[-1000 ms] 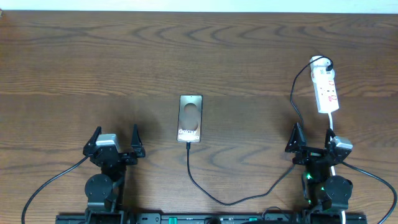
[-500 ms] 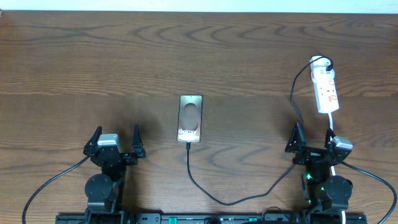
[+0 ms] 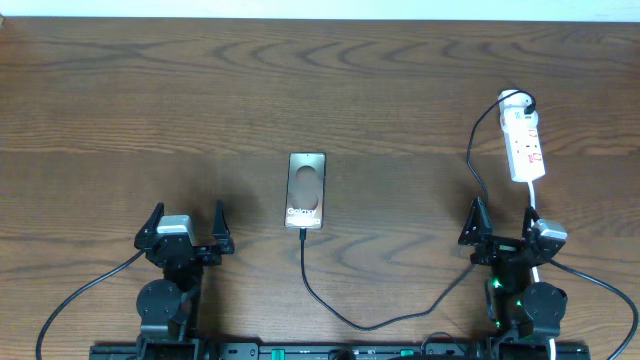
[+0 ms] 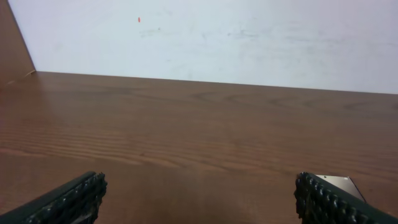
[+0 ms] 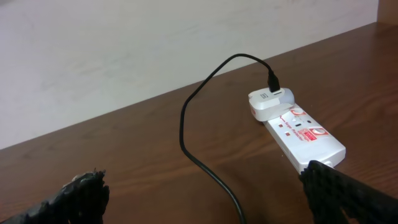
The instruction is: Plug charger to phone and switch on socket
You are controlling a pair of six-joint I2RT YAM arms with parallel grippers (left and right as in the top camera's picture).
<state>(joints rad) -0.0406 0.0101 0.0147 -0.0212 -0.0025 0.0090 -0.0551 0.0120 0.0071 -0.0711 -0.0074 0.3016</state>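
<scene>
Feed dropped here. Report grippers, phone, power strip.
Left gripper, right gripper open, empty. Charger tip meets phone near end. Power strip ahead of right gripper, switch state unreadable. White cord trails toward right gripper.

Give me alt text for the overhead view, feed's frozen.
A Galaxy phone lies centered on the wooden table with the black charger cable meeting its near edge, the cable looping right and up to a white adapter on the white power strip at far right. The left gripper and right gripper sit open and empty near the front edge.
</scene>
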